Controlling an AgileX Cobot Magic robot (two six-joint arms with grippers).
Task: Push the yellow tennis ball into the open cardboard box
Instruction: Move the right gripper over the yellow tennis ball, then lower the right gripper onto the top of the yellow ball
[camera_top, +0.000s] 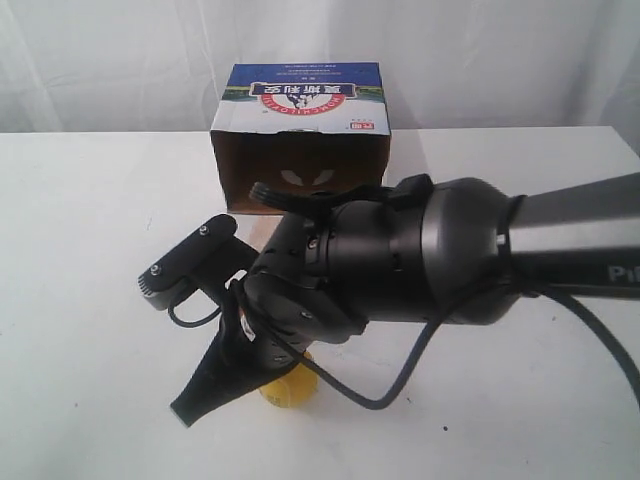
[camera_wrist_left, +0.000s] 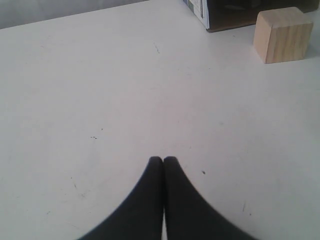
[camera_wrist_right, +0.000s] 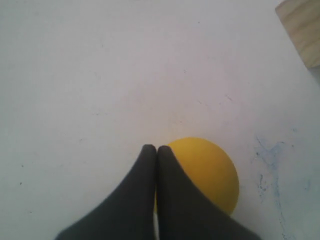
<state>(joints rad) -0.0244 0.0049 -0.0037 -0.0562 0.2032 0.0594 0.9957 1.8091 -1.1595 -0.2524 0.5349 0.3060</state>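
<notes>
The yellow tennis ball (camera_top: 292, 390) lies on the white table near the front, half hidden under my right arm. My right gripper (camera_top: 186, 411) is shut with nothing in it, and its fingers slant down over the ball. In the right wrist view the ball (camera_wrist_right: 212, 172) shows just beside and under the closed fingertips (camera_wrist_right: 152, 148); whether they touch it is unclear. The open cardboard box (camera_top: 300, 130) stands at the back of the table, dark opening toward the front, blue-and-white printed top with a red logo. My left gripper (camera_wrist_left: 162, 160) is shut and empty above bare table.
A pale wooden cube (camera_wrist_left: 282, 34) stands close to a corner of the box (camera_wrist_left: 220, 12); its edge also shows in the right wrist view (camera_wrist_right: 302, 27). My right arm (camera_top: 450, 250) covers it in the exterior view. The white table (camera_top: 90, 300) spreads around.
</notes>
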